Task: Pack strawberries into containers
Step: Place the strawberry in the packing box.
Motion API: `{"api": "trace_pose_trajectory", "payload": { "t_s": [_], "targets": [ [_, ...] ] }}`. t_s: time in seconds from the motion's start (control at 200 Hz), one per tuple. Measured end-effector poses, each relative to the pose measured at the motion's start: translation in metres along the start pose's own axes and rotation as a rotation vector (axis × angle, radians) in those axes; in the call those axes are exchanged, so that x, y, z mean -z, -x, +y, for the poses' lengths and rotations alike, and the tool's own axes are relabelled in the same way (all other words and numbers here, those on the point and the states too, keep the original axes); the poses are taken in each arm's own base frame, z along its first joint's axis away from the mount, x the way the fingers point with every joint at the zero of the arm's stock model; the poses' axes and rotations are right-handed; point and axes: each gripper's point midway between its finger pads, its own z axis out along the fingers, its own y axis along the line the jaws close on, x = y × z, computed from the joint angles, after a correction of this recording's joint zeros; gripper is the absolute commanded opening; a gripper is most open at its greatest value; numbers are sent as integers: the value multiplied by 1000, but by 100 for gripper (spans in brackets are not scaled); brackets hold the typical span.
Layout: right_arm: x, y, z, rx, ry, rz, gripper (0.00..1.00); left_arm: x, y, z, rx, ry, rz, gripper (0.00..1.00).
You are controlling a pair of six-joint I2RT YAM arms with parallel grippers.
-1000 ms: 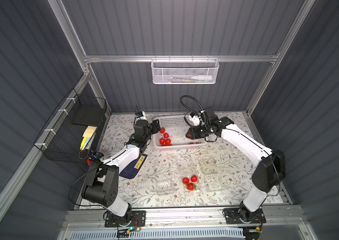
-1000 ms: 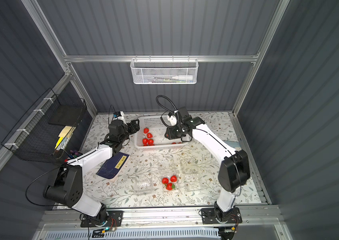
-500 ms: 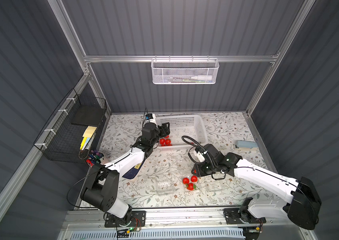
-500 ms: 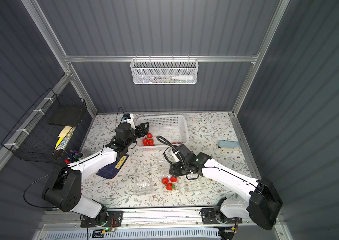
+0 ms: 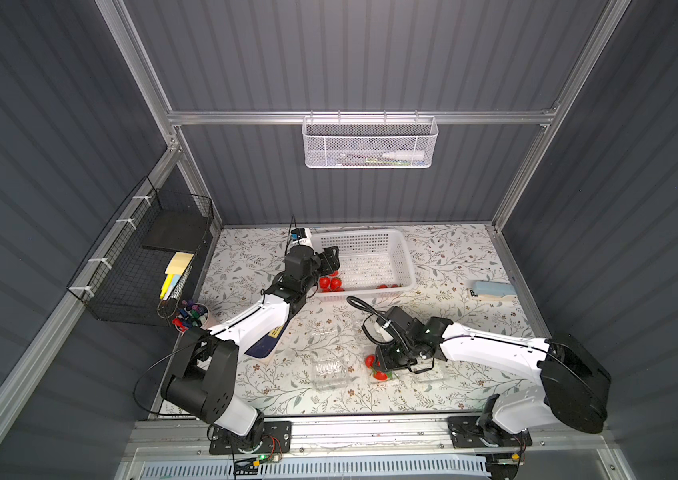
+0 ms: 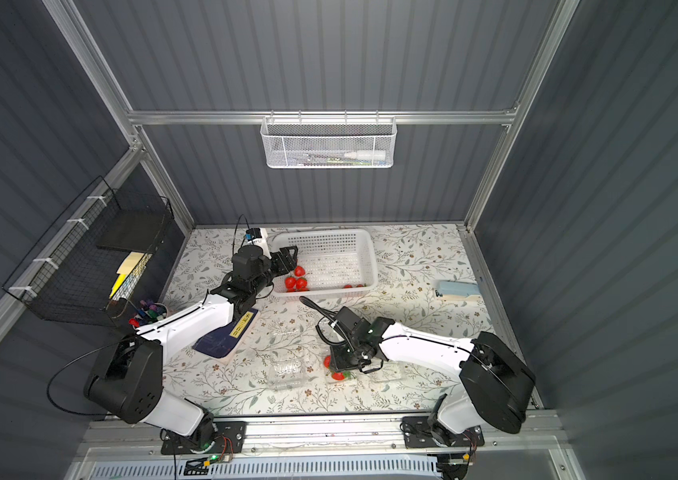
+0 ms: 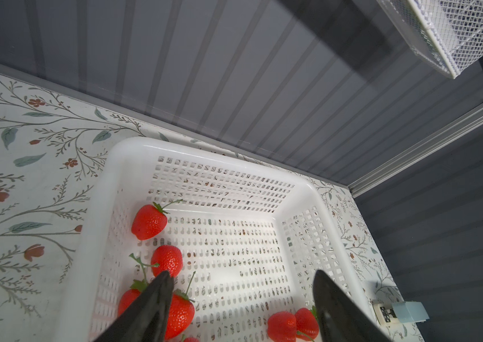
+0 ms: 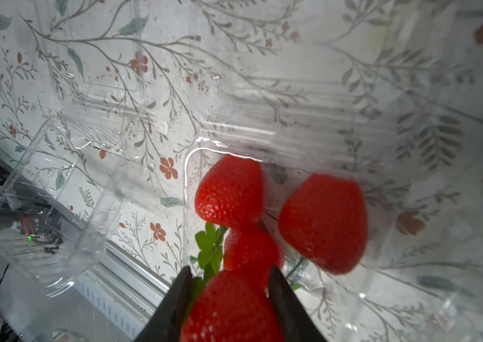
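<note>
The step in hand is setting a strawberry down. The right hand (image 8: pixel 230 271) has its two fingers partly closed on a strawberry (image 8: pixel 231 308), pinching it across its width. It hangs just above a clear box (image 8: pixel 187 183) that already has three strawberries (image 8: pixel 323 222) in it. In both top views this box sits in the lower middle of the frame, on the flowered worktop (image 5: pixel 445 257). An empty box (image 8: pixel 44 189) lies just beside it, toward the left of the frame.

The held strawberry's long axis seems to run out along the fingers, so its free end points down into the box. I cannot tell which end is the cap, since the green leaves near one finger may belong to a strawberry below.

As I judge it, the next move is to lower a little, aim for the gap left beside the three, and spread the fingers. Room is tight, so the fruit may come to rest on the others or roll, and the thin box could shift if nudged.

The left hand (image 7: pixel 241 275) is wide open and holds nothing. It hangs over the white basket (image 7: pixel 133 148), which sits mid-frame near the back wall in both top views. Both fingertips are well above the loose strawberries (image 7: pixel 167 260) there. The hand points nearly level toward the back wall, not yet placed to take the next one.
</note>
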Motion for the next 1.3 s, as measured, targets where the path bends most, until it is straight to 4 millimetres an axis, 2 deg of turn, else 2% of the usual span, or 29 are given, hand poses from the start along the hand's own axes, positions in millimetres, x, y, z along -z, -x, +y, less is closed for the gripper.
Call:
{"api": "trace_pose_trajectory", "payload": {
  "t_s": [0.165,0.315,0.45,0.82,1.301],
  "targets": [
    [-1,0,-3,-16,-10,-6,31,0,6,-3,1,-5,-13,76],
    [0,-4,-8,-27,-22,-8,48,-1,7,-4,1,-6,-16,76],
    [0,-8,-12,-42,-30,-4,54,-2,6,-3,1,-1,-13,76],
    [3,-13,-23,-51,-73,-5,55,-4,6,-3,0,0,-12,76],
    [19,-2,-19,-38,-63,-82,59,-9,4,-1,0,6,-5,76]
  ]
}}
